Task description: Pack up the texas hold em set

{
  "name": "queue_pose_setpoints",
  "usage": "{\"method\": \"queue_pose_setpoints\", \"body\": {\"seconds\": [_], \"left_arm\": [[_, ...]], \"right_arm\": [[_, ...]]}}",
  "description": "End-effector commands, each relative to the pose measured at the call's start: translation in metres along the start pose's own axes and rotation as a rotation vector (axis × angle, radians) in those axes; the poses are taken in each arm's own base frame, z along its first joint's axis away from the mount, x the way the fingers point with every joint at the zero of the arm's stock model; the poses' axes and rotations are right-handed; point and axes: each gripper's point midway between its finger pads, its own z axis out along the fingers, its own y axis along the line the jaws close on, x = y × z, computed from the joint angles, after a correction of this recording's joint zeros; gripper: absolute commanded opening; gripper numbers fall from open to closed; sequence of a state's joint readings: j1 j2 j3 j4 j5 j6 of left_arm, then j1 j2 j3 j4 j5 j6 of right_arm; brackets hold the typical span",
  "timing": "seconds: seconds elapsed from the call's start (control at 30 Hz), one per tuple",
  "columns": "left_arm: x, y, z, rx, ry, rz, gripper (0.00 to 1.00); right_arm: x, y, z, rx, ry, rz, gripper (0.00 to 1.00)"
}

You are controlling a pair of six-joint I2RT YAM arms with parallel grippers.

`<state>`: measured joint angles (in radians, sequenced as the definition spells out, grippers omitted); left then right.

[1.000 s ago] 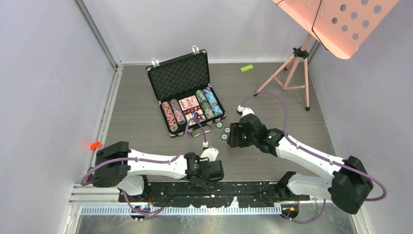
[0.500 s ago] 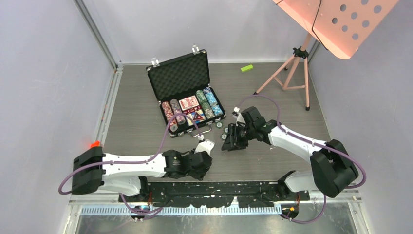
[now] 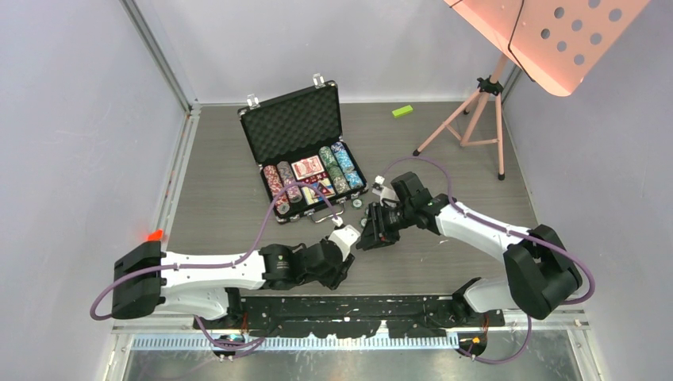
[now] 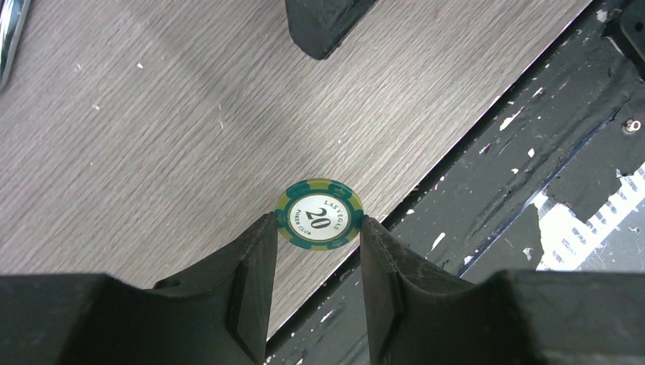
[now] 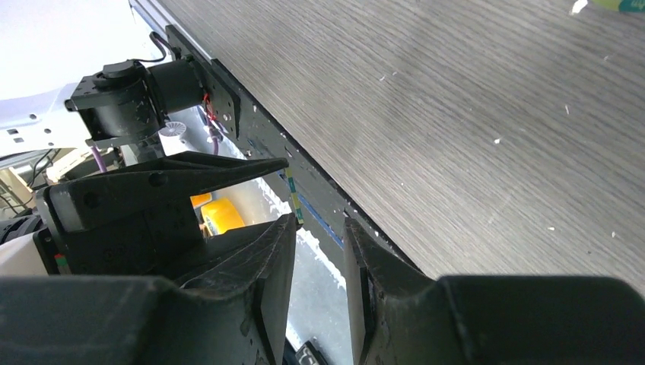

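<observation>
Now, from above: the left gripper and right gripper sit almost tip to tip near the near edge of the grey wood-grain surface. The small black briefcase with foam lining lies open toward the far edge.
Case contents: rows of striped round chips flank the red-backed card deck. A few loose chips lie just off the briefcase's near-right corner.
Left wrist: the left gripper pinches a green-and-yellow poker chip marked 20 by its rim, over the surface's near edge beside the black metal rail.
Right wrist: the right gripper is narrow, with a slim gap and nothing in it.
Step, as I judge it: the held chip goes either to the right gripper or straight to the case.
Doing it well: the rim pinch is thin, so keep it firm. If it is a handover, the right gripper should take the free part of the rim before the left lets go. Aim for the green row.
</observation>
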<state>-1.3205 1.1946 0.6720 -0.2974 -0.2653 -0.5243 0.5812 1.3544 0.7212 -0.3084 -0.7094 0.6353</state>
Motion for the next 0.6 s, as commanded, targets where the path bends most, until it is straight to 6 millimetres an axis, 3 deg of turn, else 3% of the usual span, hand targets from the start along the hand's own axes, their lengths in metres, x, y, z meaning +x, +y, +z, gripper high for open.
{"method": "queue_pose_setpoints", "body": {"seconds": [0.0, 0.17, 0.57], "left_arm": [[-0.025, -0.011, 0.001, 0.057, -0.103, 0.053, 0.16], [-0.032, -0.014, 0.001, 0.069, -0.124, 0.085, 0.10], [-0.039, -0.016, -0.002, 0.081, -0.153, 0.106, 0.07]], "right_arm": [[0.000, 0.013, -0.009, 0.007, 0.005, -0.030, 0.36], [0.005, 0.014, -0.008, 0.034, 0.024, -0.058, 0.37], [0.013, 0.025, 0.001, 0.004, 0.061, -0.067, 0.38]]}}
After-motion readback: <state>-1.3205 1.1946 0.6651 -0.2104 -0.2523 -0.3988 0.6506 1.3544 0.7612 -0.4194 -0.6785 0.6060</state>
